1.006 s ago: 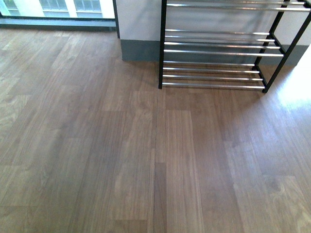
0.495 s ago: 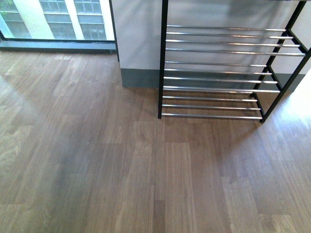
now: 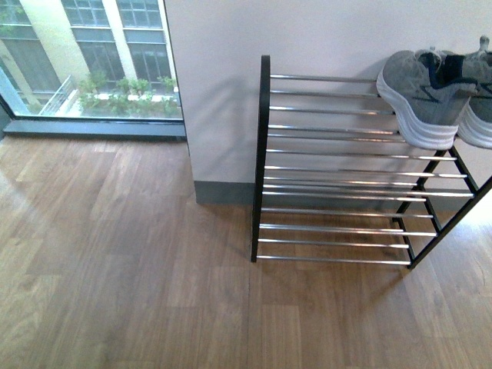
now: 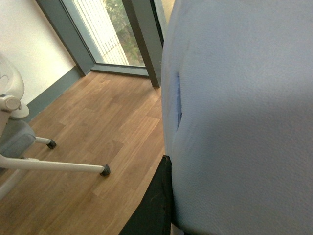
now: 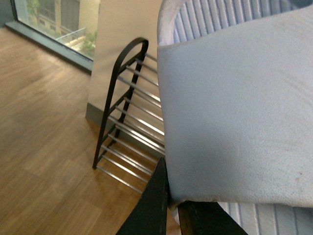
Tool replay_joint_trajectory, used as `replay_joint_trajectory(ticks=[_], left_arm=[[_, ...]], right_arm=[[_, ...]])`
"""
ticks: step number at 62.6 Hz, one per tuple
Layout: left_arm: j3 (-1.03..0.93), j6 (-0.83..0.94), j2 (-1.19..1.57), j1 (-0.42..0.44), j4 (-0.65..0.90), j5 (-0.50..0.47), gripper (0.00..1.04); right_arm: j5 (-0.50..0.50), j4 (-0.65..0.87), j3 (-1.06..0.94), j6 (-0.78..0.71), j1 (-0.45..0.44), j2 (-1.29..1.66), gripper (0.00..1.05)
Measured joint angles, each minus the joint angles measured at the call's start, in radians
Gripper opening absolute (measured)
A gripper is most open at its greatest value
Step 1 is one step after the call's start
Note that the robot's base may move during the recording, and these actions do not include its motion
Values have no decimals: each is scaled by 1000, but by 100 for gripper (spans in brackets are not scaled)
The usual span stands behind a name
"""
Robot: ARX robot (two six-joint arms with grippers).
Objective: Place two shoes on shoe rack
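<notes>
Sneakers (image 3: pixel 421 96), grey knit, white ribbed soles, atop chrome-barred rack (image 3: pixel 263 154); pincers partly seen, grip untellable.

Black-framed shoe rack (image 3: pixel 264 154) with tiers of chrome bars, standing upright. A grey shoe (image 3: pixel 419 96) with a thick white sole rests upright at the right end of the top tier. The second shoe (image 3: pixel 480 111) sits just beside it, partly cropped.
</notes>
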Motion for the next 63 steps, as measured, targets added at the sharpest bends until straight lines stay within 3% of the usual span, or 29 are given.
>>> replay_joint_trajectory(ticks=[63], left_arm=[[0, 0, 0, 0, 0, -5, 2]], right_arm=[[-5, 0, 0, 0, 0, 2, 2]])
